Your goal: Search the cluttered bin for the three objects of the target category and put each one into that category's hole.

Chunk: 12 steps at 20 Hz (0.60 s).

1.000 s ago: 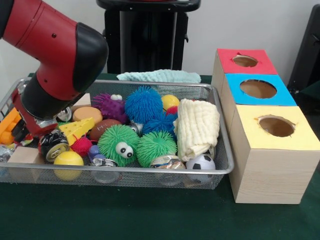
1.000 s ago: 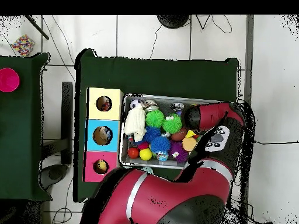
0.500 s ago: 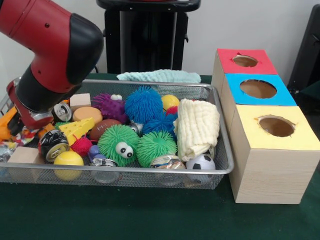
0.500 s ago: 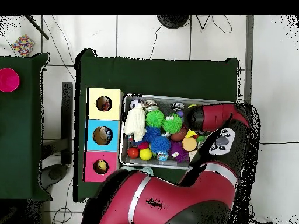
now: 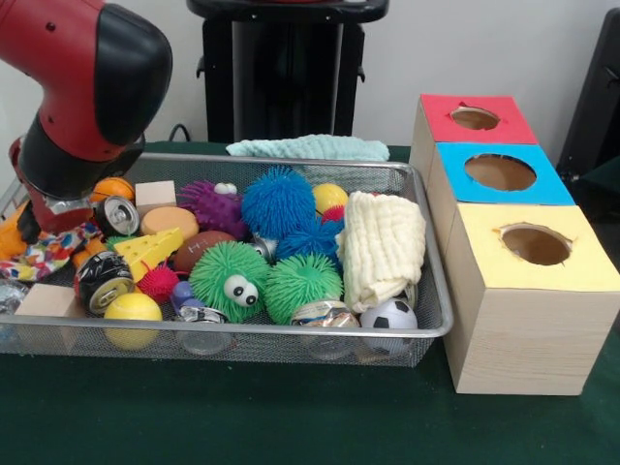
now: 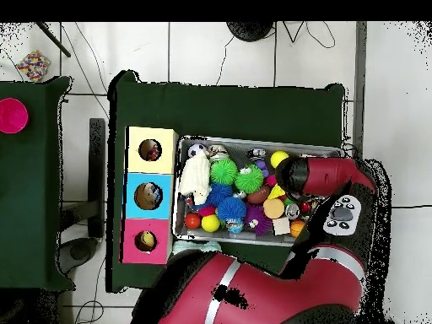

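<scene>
A wire mesh bin (image 5: 291,167) holds several toys. Among them are a blue fuzzy ball (image 5: 278,201), a green fuzzy ball with eyes (image 5: 229,279), a folded cream cloth (image 5: 383,247), a small soccer ball (image 5: 390,315) and crushed cans (image 5: 102,279). To the right stand three boxes with holes: red (image 5: 475,118), blue (image 5: 500,172) and yellow (image 5: 536,244). My gripper (image 5: 34,218) sits under the red arm at the bin's left end. A multicoloured rag (image 5: 53,255) hangs just below it. The arm (image 6: 321,175) hides the gripper in the overhead view.
A pale green towel (image 5: 308,147) lies behind the bin. An orange toy (image 5: 10,240) shows at the left edge. In the overhead view the boxes (image 6: 148,196) line the bin's left side, and a second green table (image 6: 34,169) stands further left.
The arm has risen and swung towards the bin's left end. The multicoloured rag has come into sight below the gripper, and an orange ball and a can are uncovered.
</scene>
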Each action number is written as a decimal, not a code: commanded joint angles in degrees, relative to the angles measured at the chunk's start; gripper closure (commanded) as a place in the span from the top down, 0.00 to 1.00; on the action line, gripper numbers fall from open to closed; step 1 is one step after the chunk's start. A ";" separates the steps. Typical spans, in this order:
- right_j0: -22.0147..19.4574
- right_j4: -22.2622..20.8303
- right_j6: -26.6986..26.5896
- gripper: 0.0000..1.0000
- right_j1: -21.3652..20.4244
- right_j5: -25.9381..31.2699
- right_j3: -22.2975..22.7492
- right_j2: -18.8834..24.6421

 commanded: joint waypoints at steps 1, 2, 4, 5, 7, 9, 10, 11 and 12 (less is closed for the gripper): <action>-2.18 2.28 -4.49 0.00 0.41 1.68 8.05 9.02; -2.31 2.56 -3.99 0.00 0.53 1.42 8.29 9.22; -2.61 2.85 -2.95 0.00 0.84 0.10 8.54 9.64; -2.73 3.08 -2.48 0.00 0.86 -0.38 8.73 9.86; -2.79 3.73 -0.94 0.00 0.42 -1.84 9.61 10.20; -2.97 4.18 0.03 0.00 -0.07 -2.91 10.28 10.54; -3.13 4.27 0.58 0.00 -0.25 -3.78 10.24 10.61; -3.06 4.14 0.99 0.00 -0.27 -4.65 10.19 10.52; -3.47 4.49 0.83 0.00 -0.44 -4.73 10.34 10.91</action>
